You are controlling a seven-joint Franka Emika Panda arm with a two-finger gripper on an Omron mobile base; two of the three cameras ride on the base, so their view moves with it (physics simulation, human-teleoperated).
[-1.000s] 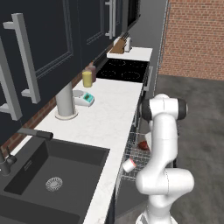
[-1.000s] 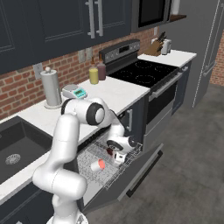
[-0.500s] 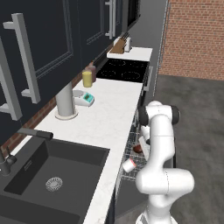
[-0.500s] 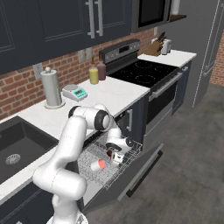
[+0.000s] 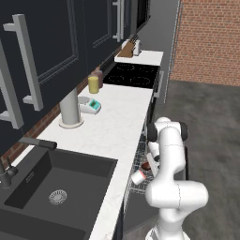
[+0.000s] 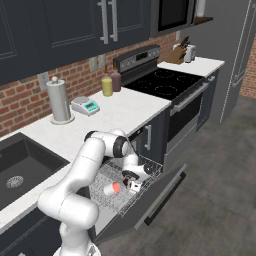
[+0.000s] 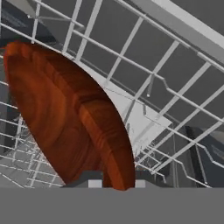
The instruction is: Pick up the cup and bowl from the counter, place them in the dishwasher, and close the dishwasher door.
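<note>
Two dishes are the job, and both are now down at the rack (image 6: 107, 175) of the open dishwasher (image 6: 150, 200). The cup (image 6: 111, 188) lies on its side on the wire grid, at about 9 o'clock from the gripper (image 6: 134, 183) in the right base view, close beside it. The bowl (image 7: 65, 113) is pinched by its rim between the claw's two tips, which stand almost together; in the hand view it stands on edge, running from 11 o'clock down to 6 o'clock, with the grid wires behind it. Whether its lower edge already rests on the wires cannot be told.

My judgement: the step in hand is setting the bowl into the rack, so the task is well past halfway. Next the claw should spread to let the bowl go, then lift straight out without catching the wires or nudging the cup. After that the door (image 6: 165, 190), hanging low at 4 o'clock from the rack, needs pushing up shut
</note>
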